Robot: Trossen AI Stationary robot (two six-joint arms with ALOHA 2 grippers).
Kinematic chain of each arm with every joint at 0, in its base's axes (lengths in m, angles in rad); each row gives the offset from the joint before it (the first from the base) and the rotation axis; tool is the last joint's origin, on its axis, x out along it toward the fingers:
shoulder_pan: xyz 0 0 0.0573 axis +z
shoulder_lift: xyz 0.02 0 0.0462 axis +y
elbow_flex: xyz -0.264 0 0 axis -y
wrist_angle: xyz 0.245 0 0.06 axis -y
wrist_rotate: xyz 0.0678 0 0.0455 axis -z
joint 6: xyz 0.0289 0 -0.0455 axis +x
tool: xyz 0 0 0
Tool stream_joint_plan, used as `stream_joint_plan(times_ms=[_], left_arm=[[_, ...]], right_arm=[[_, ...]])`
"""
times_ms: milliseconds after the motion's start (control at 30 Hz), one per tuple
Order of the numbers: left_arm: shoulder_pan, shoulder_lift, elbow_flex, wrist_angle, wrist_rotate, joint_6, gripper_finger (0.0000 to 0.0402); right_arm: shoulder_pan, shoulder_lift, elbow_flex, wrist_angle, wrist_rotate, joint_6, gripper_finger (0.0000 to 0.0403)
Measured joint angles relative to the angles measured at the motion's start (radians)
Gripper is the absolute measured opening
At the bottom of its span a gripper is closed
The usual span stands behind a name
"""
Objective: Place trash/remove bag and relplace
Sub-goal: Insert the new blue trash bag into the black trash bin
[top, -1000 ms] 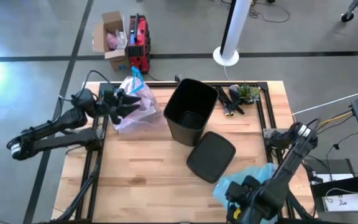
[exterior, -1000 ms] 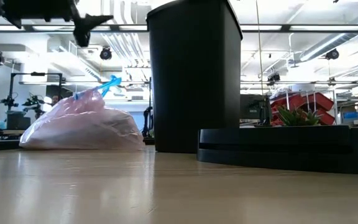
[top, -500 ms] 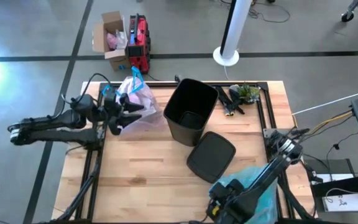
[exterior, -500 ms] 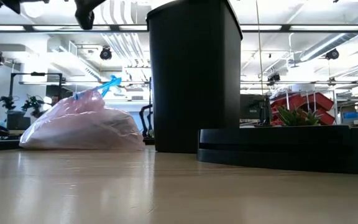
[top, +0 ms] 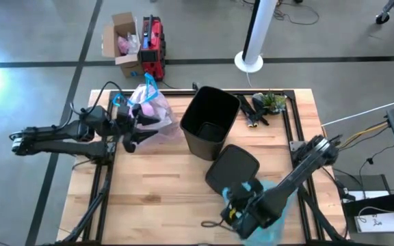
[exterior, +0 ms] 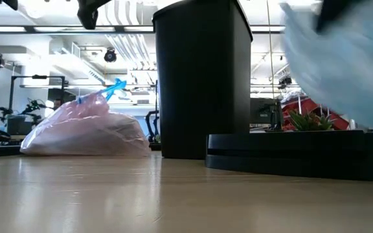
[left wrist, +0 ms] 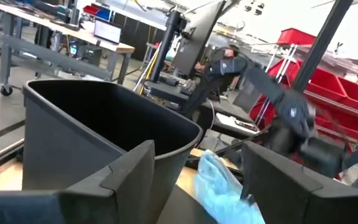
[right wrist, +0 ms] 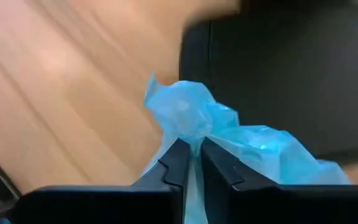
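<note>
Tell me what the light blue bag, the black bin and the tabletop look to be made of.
Light blue bag: thin translucent plastic film, crinkled and bunched where pinched.
Black bin: probably moulded plastic, matte, smooth walls.
Tabletop: wood, pale butcher-block planks with visible grain and a slight sheen.

high: overhead, straight down; low: tabletop level; wrists: close; all share black bin (top: 208, 123)

The bin (top: 211, 123) and its lid (top: 232, 171) were black. The tied bag (top: 152, 113) was translucent pink with blue ties, the replacement bag (right wrist: 229, 143) light blue, the desk (top: 163, 184) pale wood.
</note>
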Motion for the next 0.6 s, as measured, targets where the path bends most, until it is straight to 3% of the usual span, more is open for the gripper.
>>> stream_joint_plan(times_ms=[133,333,400,500,600], left_arm=[[-0.003,0.024,-0.001,0.057,-0.008,-0.044,0.0220],[-0.031,0.094,-0.001,0.349,-0.009,-0.121,0.0231],[-0.038,0.127,0.000,0.471,-0.017,-0.149,0.0237],[-0.040,0.185,0.047,0.528,-0.031,-0.185,0.0246],[-0.042,0.247,0.128,0.484,-0.033,-0.170,0.0254]], right_arm=[[-0.015,-0.131,0.021,0.010,0.195,-0.111,0.0002],[-0.047,-0.297,0.105,0.129,0.425,-0.446,0.0001],[-0.060,-0.344,0.136,0.230,0.473,-0.640,0.0001],[-0.083,-0.399,0.172,0.460,0.514,-1.006,0.0002],[-0.105,-0.435,0.192,0.836,0.447,-1.482,0.0002]])
